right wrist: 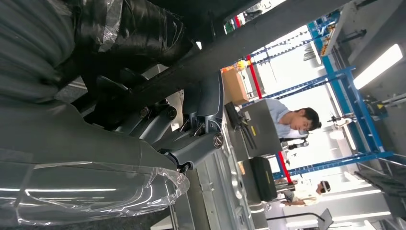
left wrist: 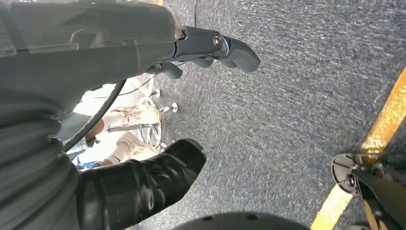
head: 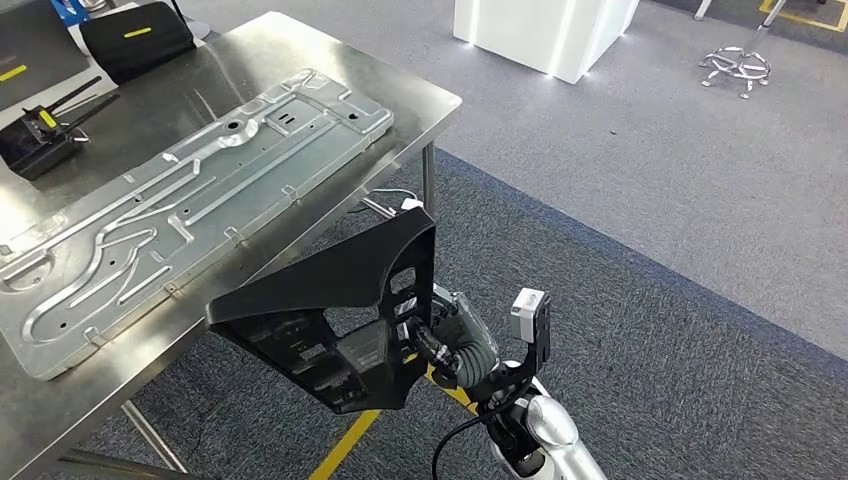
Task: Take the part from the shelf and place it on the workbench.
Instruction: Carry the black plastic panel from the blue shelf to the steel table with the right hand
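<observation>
Right hand (head: 432,340) gripping black part (head: 330,300) beside steel workbench (head: 420,95); left hand (left wrist: 210,48) apparently empty, fingers apart.

No legible text, label, brand or number is showing in any view; yellow stripes are appearing on the black cases (head: 137,38), but they are carrying no readable characters.

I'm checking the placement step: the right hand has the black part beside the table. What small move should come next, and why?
Probably carry the black part up and to the left, over the table, before lowering it. The right hand holds it off the table's near edge, above the carpet and higher than the tabletop. The metal panel covers much of the near surface, so it should aim for bare steel beside that.
</observation>
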You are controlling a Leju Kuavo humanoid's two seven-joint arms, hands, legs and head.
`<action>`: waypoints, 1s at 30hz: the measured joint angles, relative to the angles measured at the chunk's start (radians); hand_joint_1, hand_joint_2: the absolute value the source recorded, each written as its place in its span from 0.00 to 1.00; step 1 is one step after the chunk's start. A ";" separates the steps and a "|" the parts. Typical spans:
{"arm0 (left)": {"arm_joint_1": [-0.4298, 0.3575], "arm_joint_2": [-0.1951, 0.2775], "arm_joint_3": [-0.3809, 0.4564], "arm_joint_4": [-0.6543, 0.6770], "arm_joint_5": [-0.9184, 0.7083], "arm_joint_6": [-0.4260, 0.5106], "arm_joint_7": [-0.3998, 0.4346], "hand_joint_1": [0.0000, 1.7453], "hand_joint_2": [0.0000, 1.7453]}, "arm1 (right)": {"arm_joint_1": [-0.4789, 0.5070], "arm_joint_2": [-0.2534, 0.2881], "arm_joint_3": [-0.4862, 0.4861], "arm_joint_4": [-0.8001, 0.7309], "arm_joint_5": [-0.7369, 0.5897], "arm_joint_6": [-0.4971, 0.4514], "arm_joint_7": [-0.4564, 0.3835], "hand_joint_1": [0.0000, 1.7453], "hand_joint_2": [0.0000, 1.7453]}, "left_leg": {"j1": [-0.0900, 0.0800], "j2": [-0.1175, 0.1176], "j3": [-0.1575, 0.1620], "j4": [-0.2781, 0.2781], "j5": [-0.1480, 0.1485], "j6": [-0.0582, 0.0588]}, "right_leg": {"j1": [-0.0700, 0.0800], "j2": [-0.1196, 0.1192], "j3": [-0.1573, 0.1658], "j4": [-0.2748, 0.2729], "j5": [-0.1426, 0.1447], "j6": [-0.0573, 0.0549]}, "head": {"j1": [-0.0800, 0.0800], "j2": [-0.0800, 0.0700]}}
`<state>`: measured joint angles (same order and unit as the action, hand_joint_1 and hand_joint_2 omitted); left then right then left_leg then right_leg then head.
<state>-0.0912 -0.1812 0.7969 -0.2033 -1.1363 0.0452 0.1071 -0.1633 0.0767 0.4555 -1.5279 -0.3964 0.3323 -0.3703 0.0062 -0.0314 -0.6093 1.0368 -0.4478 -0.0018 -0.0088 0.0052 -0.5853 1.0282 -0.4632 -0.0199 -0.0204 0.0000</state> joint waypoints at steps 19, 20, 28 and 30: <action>-0.021 0.005 -0.002 0.000 -0.022 -0.010 0.005 0.00 1.00 | 0.033 -0.010 0.000 -0.047 0.017 -0.035 -0.004 1.00 1.00 | 0.000 0.026 0.051 -0.030 -0.015 0.044 | 0.000 -0.009 -0.096 0.230 -0.113 0.039 | 0.001 0.000; -0.021 0.005 -0.002 0.000 -0.023 -0.010 0.005 0.00 1.00 | 0.036 -0.011 0.000 -0.048 0.018 -0.036 -0.004 1.00 1.00 | -0.002 0.025 0.054 -0.030 -0.018 0.045 | 0.000 -0.009 -0.130 0.276 -0.124 0.039 | 0.001 0.000; -0.022 0.003 -0.002 0.000 -0.023 -0.012 0.007 0.00 1.00 | 0.046 -0.017 -0.001 -0.057 0.019 -0.046 -0.007 1.00 1.00 | -0.005 0.014 0.099 -0.029 -0.056 0.019 | 0.018 -0.003 -0.051 0.000 0.027 0.001 | 0.002 0.000; -0.022 0.003 -0.002 0.000 -0.023 -0.012 0.007 0.00 1.00 | 0.047 -0.017 -0.001 -0.061 0.019 -0.046 -0.007 1.00 1.00 | -0.005 0.016 0.101 -0.008 -0.059 0.009 | 0.013 -0.003 -0.029 -0.009 0.031 -0.010 | 0.002 0.000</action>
<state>-0.1130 -0.1780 0.7953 -0.2033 -1.1589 0.0333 0.1139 -0.1158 0.0593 0.4547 -1.5885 -0.3769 0.2862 -0.3775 0.0007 -0.0155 -0.5078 1.0292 -0.5063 0.0071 0.0044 0.0026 -0.6147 1.0190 -0.4326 -0.0296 -0.0182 0.0000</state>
